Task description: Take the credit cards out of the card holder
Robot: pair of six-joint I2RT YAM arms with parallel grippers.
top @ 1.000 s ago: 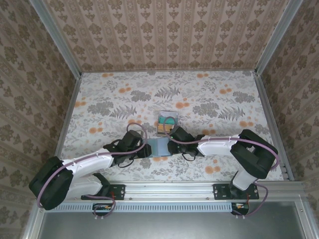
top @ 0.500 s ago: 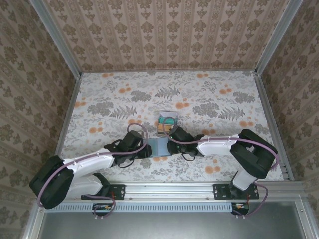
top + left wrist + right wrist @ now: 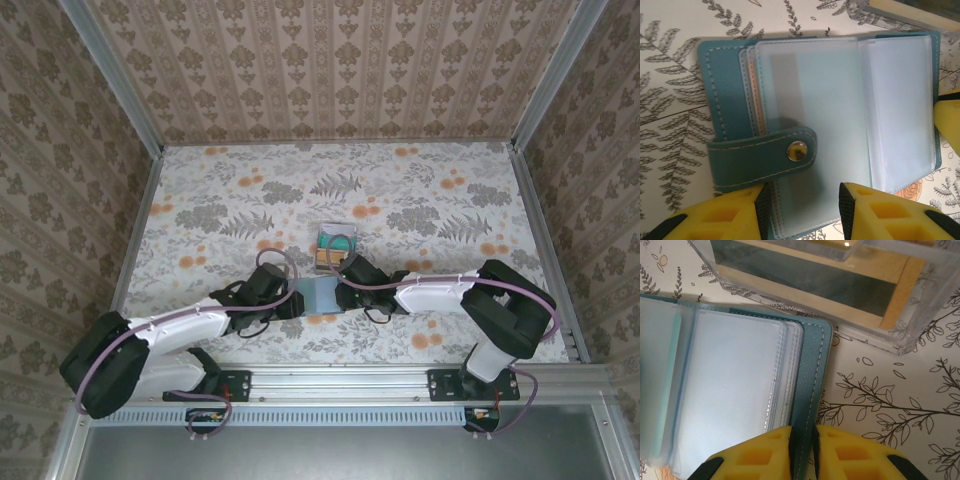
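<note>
Card holder (image 3: 320,295) open near-centre; my right gripper (image 3: 801,442) pinches its right cover, left gripper (image 3: 805,212) parted over the sleeves, gripping nothing. Credit cards (image 3: 805,280) sit in the clear box (image 3: 922,310) just beyond; an orange edge (image 3: 753,85) suggests one remains.

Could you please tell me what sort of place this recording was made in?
Probably a robot test cell, not a home: patterned paper walls set in an aluminium frame, a floral tabletop, and a left arm and right arm bolted to a rail.
</note>
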